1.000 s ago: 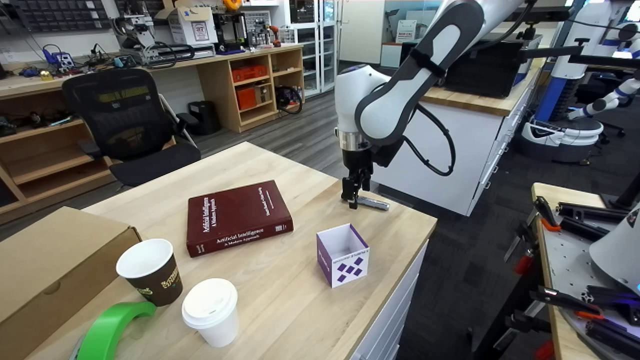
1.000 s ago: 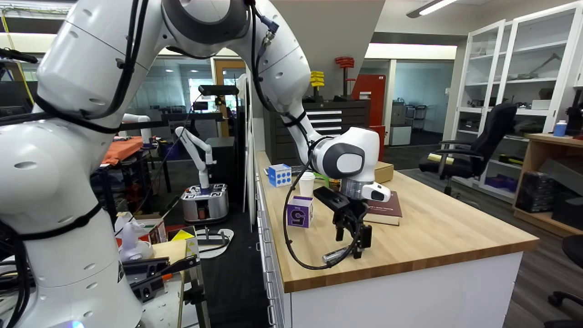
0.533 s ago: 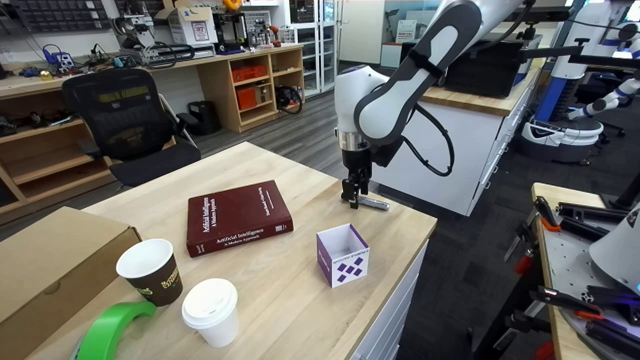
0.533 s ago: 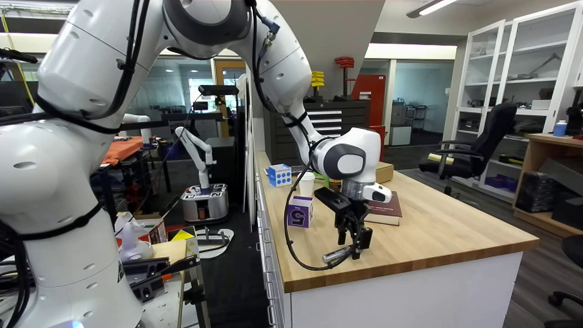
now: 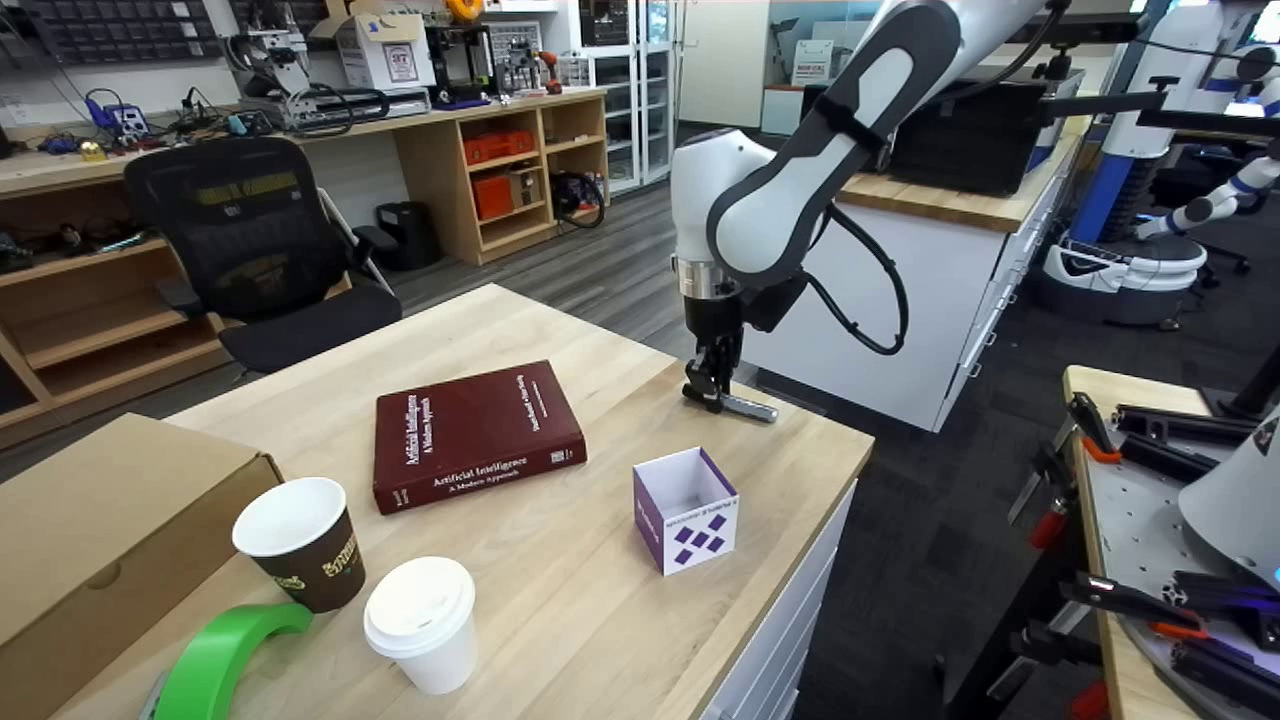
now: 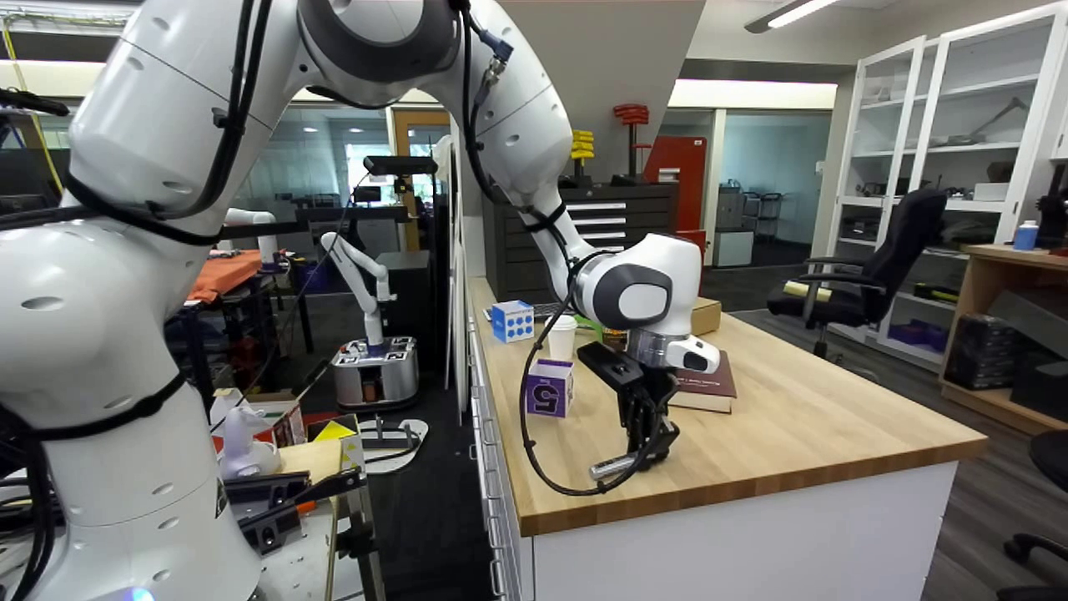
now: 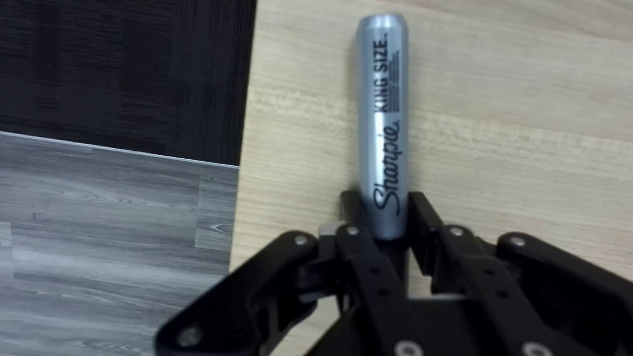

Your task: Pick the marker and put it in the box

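Note:
The marker [image 7: 383, 113] is a thick silver Sharpie with a black cap end, lying flat at the tabletop near the table's corner. In the wrist view my gripper [image 7: 385, 210] is shut on it, one finger against each side near where silver meets black. Its black end is largely hidden by the gripper. In an exterior view the silver end of the marker [image 5: 750, 408] sticks out from the gripper [image 5: 710, 398]. The box [image 5: 700, 540], a small white and purple cube with an open top, stands upright on the table, apart from the gripper.
A dark red book [image 5: 475, 430] lies beside the box. Farther along are a lidded white cup [image 5: 422, 625], a brown paper cup [image 5: 310, 550], a green curved object [image 5: 215, 660] and a cardboard box [image 5: 110, 520]. The table edge [image 7: 242, 148] runs close beside the marker.
The gripper's jaws have come together onto the marker, which shifted very slightly. The arm has hardly moved, and the box is where it was.

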Motion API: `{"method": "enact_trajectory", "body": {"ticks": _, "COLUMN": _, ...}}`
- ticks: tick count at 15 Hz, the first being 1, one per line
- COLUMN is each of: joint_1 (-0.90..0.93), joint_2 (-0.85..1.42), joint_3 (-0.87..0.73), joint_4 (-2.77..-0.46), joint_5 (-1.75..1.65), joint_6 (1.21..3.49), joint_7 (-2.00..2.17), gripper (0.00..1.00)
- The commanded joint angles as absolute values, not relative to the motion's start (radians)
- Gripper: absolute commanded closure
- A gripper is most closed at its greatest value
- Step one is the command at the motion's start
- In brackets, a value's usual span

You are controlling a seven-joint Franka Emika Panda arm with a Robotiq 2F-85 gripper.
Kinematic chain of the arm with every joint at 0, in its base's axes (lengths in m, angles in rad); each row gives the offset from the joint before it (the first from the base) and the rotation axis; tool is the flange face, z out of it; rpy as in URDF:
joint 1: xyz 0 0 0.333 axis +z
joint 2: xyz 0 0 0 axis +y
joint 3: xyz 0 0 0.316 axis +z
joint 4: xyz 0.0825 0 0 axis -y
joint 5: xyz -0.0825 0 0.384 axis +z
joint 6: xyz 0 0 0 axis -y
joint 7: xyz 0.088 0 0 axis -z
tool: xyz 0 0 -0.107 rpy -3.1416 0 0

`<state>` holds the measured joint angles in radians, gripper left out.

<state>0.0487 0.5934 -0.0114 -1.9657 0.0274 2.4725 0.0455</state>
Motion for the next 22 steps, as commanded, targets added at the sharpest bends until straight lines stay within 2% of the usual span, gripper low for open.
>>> {"method": "enact_trajectory", "body": {"ticks": 1, "joint_1": 0.021, "joint_2": 0.576, "joint_3": 0.015, "joint_4": -1.976, "joint_5": 0.047, "joint_6": 2.491, "joint_7": 0.018, "gripper": 0.94}}
{"method": "enact_trajectory", "body": {"ticks": 11, "joint_1": 0.087, "joint_2": 0.436, "joint_3": -0.001, "joint_4": -1.976, "joint_5": -0.061, "joint_6": 2.454, "joint_7": 0.044, "gripper": 0.94}}
{"method": "enact_trajectory", "body": {"ticks": 22, "joint_1": 0.14, "joint_2": 0.391, "joint_3": 0.067, "joint_4": -1.882, "joint_5": -0.083, "joint_6": 2.468, "joint_7": 0.029, "gripper": 0.94}}
